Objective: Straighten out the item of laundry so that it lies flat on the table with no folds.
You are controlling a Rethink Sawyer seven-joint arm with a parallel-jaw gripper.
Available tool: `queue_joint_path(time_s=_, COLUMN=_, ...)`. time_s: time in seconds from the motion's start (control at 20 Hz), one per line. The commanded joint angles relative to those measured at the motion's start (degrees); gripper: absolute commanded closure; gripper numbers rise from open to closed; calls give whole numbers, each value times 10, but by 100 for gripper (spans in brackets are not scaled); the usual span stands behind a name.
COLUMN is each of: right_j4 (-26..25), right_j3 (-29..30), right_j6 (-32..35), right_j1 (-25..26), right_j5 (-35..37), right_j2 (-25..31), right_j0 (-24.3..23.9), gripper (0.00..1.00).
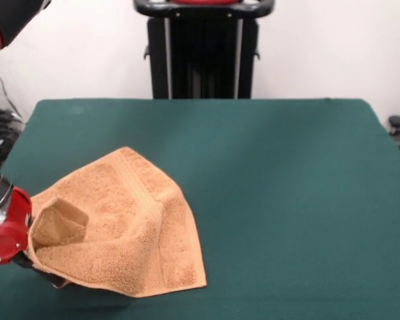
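Note:
The orange-tan towel [127, 227] lies crumpled at the near left of the green table [287, 167]. A woven band runs across its upper part, and a ridge-like fold runs down its middle. Its left edge is raised and curled over against my gripper [39, 265]. The gripper comes in low from the left edge of the picture, below its red wrist [7, 230]. It is open at the towel's left edge, and its tips are mostly hidden by the cloth. A dark tip shows under the towel's lower left corner.
The black pedestal [203, 53] stands behind the table's far edge. Part of the red and black arm [3, 20] shows at the top left corner. Dark gear sits off the table's left and right sides.

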Motion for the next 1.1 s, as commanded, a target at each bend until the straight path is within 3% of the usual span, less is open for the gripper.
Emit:
queue_joint_path(time_s=0.05, right_j4=-10, right_j3=172, right_j6=-245, right_j1=-25, right_j5=55, right_j2=75, right_j0=35, gripper=0)
queue_joint_path(time_s=0.6, right_j4=-30, right_j3=261, right_j6=-308, right_j1=-69, right_j5=71, right_j2=78, right_j0=72, gripper=0)
queue_joint_path(time_s=1.1, right_j4=-52, right_j3=310, right_j6=-322, right_j1=-101, right_j5=67, right_j2=79, right_j0=99, gripper=0)
